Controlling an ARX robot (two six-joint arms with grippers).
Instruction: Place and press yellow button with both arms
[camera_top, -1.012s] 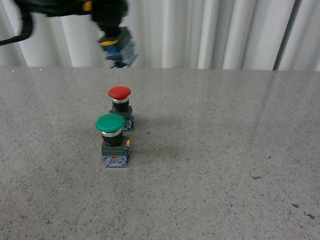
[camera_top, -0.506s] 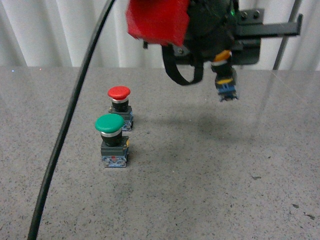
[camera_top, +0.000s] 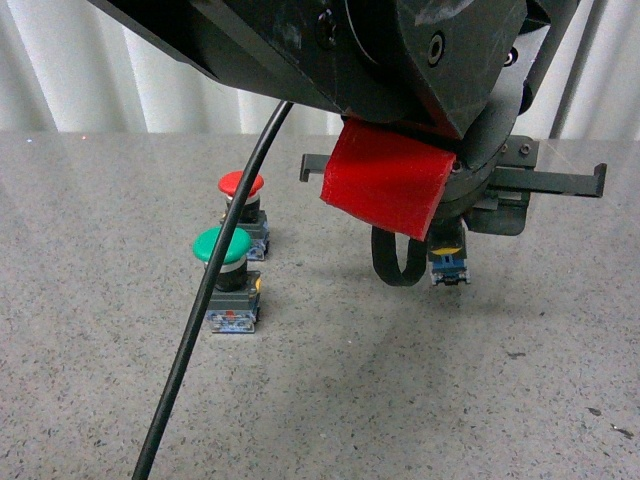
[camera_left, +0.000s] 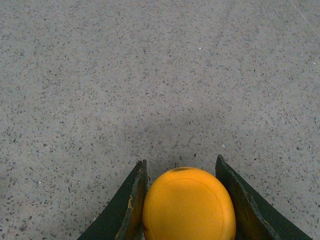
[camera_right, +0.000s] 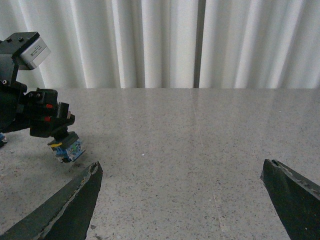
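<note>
My left gripper (camera_left: 181, 161) is shut on the yellow button (camera_left: 189, 205); its two black fingers (camera_left: 132, 200) squeeze the yellow cap from both sides. In the front view the left arm fills the top, and the button's grey-blue base (camera_top: 448, 265) hangs just above the table, right of centre. The right wrist view shows the left gripper (camera_right: 47, 122) holding the button's base (camera_right: 67, 146) tilted, close over the table. My right gripper (camera_right: 182, 170) is open and empty, its fingers (camera_right: 75, 200) wide apart, low over the table to the right of the button.
A green-capped switch (camera_top: 224, 275) and a red-capped switch (camera_top: 241, 205) stand upright on the speckled grey table (camera_top: 400, 400), left of the button. A black cable (camera_top: 195, 340) hangs across the front view. A red cover (camera_top: 385, 190) sits on the left arm. White curtains (camera_right: 150, 40) hang behind.
My left arm has swung from the far upper left to right of centre and come down, carrying the yellow button close to the table. The two other switches have not moved.
</note>
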